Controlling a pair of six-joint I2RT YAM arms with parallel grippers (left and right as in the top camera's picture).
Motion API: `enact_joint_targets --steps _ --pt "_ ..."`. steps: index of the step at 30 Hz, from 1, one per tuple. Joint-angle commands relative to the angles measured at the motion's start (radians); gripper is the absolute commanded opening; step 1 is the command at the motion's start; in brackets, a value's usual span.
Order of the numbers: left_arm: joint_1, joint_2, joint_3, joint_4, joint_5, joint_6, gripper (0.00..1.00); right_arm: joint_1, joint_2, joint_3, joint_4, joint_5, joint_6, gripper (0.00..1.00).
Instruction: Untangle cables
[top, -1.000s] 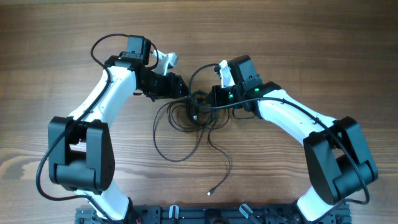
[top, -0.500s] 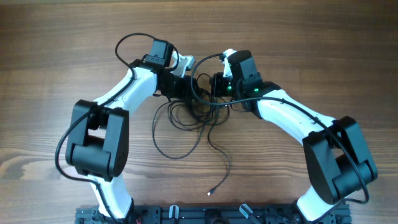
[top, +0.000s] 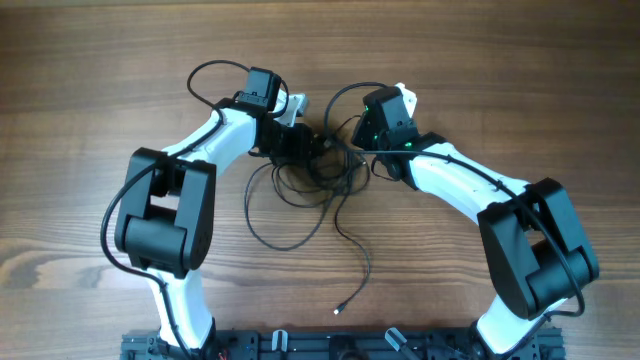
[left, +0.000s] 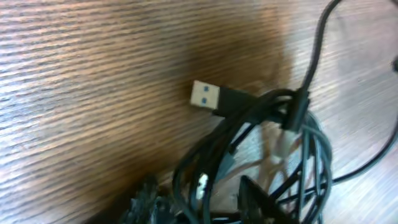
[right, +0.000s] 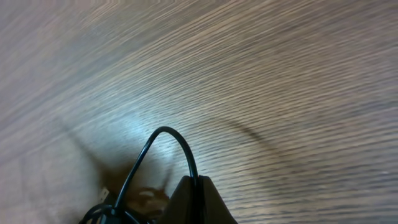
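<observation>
The cables (top: 300, 190) lie in one tangled bundle at the middle of the table (top: 100, 60), one loose tail ending in a small plug (top: 340, 309). The right gripper (right: 198, 186) pinches a single strand. The left gripper (left: 199, 199) straddles the knot beside one USB plug (left: 205, 95), its grip impossible to judge. Untangling looks barely begun, and the strands cannot be counted.

Thin black cables (top: 322, 170) lie knotted in a small bundle on the wooden surface (top: 90, 80), with loose loops spilling out toward the robot's side. One strand trails away to a tiny plug end (top: 339, 310). A silver USB plug (left: 205, 95) with a blue insert pokes from the bundle
</observation>
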Motion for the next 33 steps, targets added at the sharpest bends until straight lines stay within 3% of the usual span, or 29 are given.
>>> enact_joint_targets --steps 1,3,9,16,20,22,24,26,28,29,31,33 --pt "0.001 0.06 -0.021 -0.005 -0.028 -0.014 0.25 0.001 0.024 0.001 -0.004 0.058 0.049 0.04" --pt "0.001 0.06 -0.021 -0.005 -0.028 -0.014 0.16 0.001 0.024 0.001 -0.005 0.06 0.049 0.04" --pt "0.001 0.06 -0.021 -0.015 -0.044 -0.014 0.05 -0.003 0.024 0.001 0.033 0.166 0.124 0.06" --pt "0.001 0.06 -0.021 -0.033 -0.066 -0.014 0.04 -0.005 0.024 0.001 0.014 0.124 0.101 0.05" --pt "0.001 0.06 -0.021 -0.033 -0.071 -0.014 0.04 -0.005 0.024 0.001 -0.013 0.224 0.147 0.05" --pt "0.001 0.06 -0.021 -0.033 -0.074 -0.014 0.04 -0.005 0.024 0.001 -0.035 0.289 0.18 0.06" --pt "0.001 0.06 -0.021 -0.032 -0.073 -0.014 0.04 -0.005 0.024 0.001 -0.049 0.279 0.176 0.13" --pt "0.001 0.06 -0.021 -0.032 -0.074 -0.014 0.04 -0.005 0.024 0.001 -0.08 0.222 0.17 0.12" --pt "0.001 0.06 -0.021 -0.033 -0.081 -0.014 0.04 -0.005 0.024 0.001 -0.054 0.094 0.041 0.17" --pt "0.001 0.06 -0.021 -0.033 -0.081 -0.014 0.04 -0.005 0.024 0.002 -0.042 0.044 -0.026 0.31" --pt "0.001 0.06 -0.021 -0.033 -0.081 -0.014 0.04 -0.005 0.022 0.003 -0.006 -0.147 -0.308 0.52" --pt "0.001 0.06 -0.021 -0.032 -0.081 -0.014 0.04 -0.005 0.016 0.035 -0.018 -0.307 -0.503 0.57"
